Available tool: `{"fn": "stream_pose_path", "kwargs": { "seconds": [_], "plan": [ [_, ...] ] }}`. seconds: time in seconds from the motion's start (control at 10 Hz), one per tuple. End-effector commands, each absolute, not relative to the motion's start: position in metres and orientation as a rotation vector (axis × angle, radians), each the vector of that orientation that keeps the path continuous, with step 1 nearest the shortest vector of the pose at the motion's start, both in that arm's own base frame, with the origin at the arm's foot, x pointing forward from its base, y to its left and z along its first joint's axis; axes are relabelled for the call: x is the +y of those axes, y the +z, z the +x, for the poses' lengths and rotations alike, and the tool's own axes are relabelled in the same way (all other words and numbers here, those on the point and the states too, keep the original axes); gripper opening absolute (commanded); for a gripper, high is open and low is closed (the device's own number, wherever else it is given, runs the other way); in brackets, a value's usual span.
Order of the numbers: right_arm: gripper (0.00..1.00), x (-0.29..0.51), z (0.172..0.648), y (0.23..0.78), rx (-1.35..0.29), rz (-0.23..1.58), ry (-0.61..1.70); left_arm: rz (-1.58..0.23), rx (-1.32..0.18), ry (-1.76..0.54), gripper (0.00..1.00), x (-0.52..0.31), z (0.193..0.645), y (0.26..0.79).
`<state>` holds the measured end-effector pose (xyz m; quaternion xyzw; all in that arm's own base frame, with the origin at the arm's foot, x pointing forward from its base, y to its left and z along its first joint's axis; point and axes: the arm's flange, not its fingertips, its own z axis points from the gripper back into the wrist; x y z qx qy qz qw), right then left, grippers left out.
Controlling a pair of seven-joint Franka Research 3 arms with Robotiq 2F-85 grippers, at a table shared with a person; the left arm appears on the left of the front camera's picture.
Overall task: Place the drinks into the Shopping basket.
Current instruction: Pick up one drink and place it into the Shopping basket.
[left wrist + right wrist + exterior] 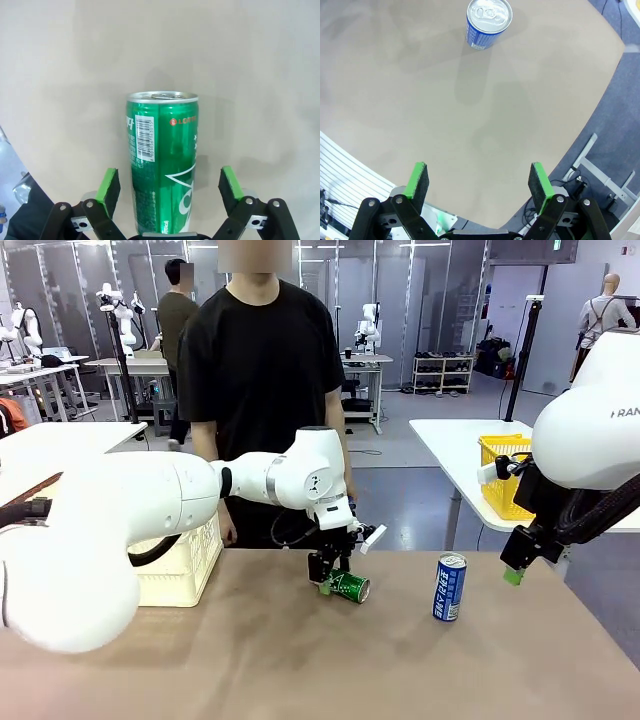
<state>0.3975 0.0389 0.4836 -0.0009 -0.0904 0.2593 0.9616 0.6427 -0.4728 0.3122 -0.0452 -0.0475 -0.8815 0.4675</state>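
A green drink can (351,586) lies on its side on the brown table, in front of the person. My left gripper (329,575) is down over it. In the left wrist view the green can (162,165) sits between the open fingers (111,187), with a gap on each side. A blue-and-white can (449,587) stands upright to the right; from above it is the blue can (488,20) with a silver top. My right gripper (513,575) hovers open by the table's right edge, its pads (418,180) apart and nothing between them. The cream Shopping basket (190,558) stands at the left behind my left arm.
A person in a black shirt (262,370) stands at the far side of the table. A yellow mesh basket (503,478) sits on a separate white table at the right. The table's right edge (600,95) drops off to dark floor.
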Motion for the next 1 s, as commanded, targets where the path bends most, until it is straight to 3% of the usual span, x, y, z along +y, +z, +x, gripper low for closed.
{"fn": "stream_pose_path", "kwargs": {
  "seconds": [0.0, 0.1, 0.5, 0.6, 0.7, 0.8, 0.9],
  "plan": [
    [1.00, 0.0384, 0.3983, 0.4835, -0.183, -0.006, 0.527, -0.093, -0.086, -2.157, 1.00, -0.4939, 0.6730, 0.3189],
    [1.00, 0.0384, 0.3983, 0.4835, -0.183, -0.006, 0.527, -0.091, -0.069, -2.160, 0.98, -0.4932, 0.6714, 0.3184],
    [1.00, 0.0384, 0.3983, 0.4835, -0.183, -0.006, 0.527, -0.070, -0.065, -2.178, 0.59, -0.4891, 0.6672, 0.3177],
    [1.00, 0.0384, 0.3983, 0.4835, -0.183, -0.006, 0.527, -0.068, -0.061, -2.181, 0.65, -0.4880, 0.6670, 0.3160],
    [1.00, 0.0384, 0.3983, 0.4835, -0.183, -0.006, 0.527, -0.070, -0.056, -2.181, 0.40, -0.4901, 0.6682, 0.3153],
    [1.00, 0.0384, 0.3983, 0.4835, -0.183, -0.006, 0.527, -0.072, -0.053, -2.172, 0.46, -0.4922, 0.6676, 0.3149],
    [1.00, 0.0384, 0.3983, 0.4835, -0.183, -0.006, 0.527, -0.082, -0.051, -2.161, 0.21, -0.4938, 0.6668, 0.3142]
  ]
}}
